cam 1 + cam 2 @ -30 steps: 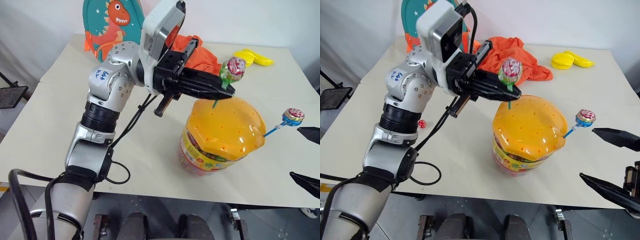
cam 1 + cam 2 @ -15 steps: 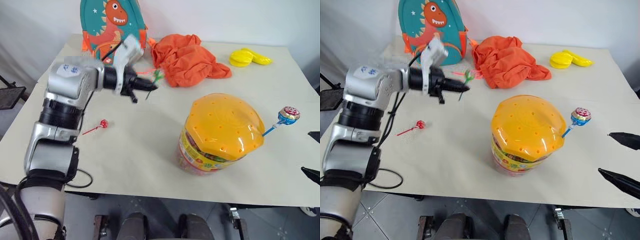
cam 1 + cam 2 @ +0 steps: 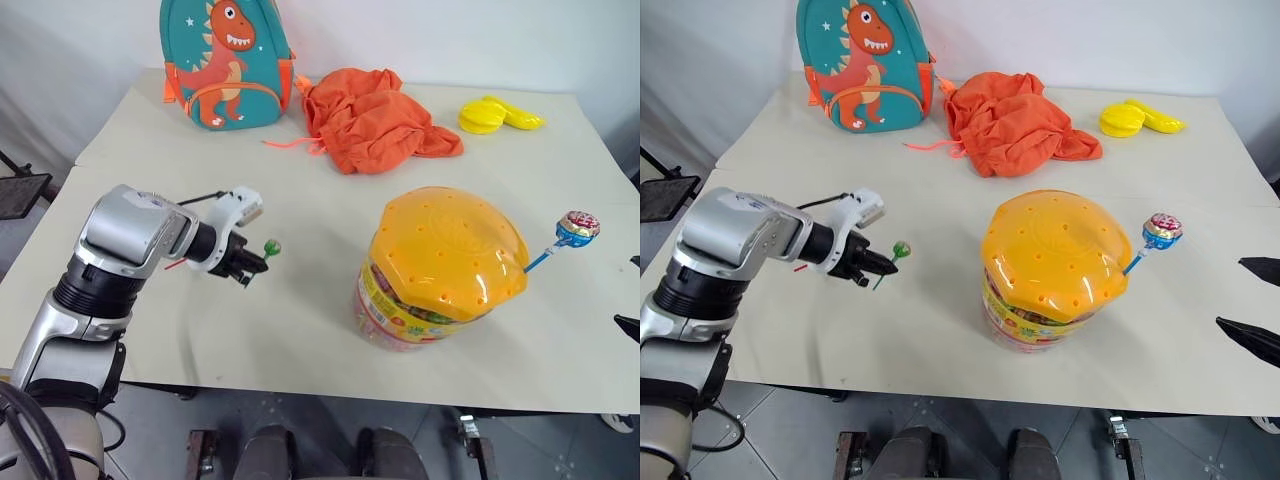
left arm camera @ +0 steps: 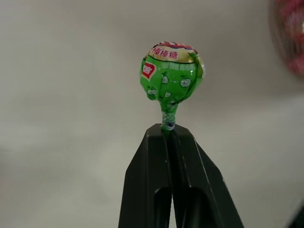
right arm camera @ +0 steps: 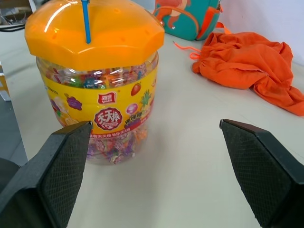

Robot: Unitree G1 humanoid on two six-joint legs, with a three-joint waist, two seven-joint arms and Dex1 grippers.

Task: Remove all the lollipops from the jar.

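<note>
We see the left claw (image 4: 169, 135) pinching the thin stick of a glossy green round-headed lollipop (image 4: 171, 75) above the matte bench (image 3: 300, 330). A blue-stick lollipop (image 3: 577, 228) stands in the jar's (image 3: 440, 268) domed, perforated orange lid. The right claw (image 5: 154, 164) gapes wide.

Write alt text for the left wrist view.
The left gripper, shut on the stick of a green lollipop, holds its wrapped head up against a plain pale table.
</note>
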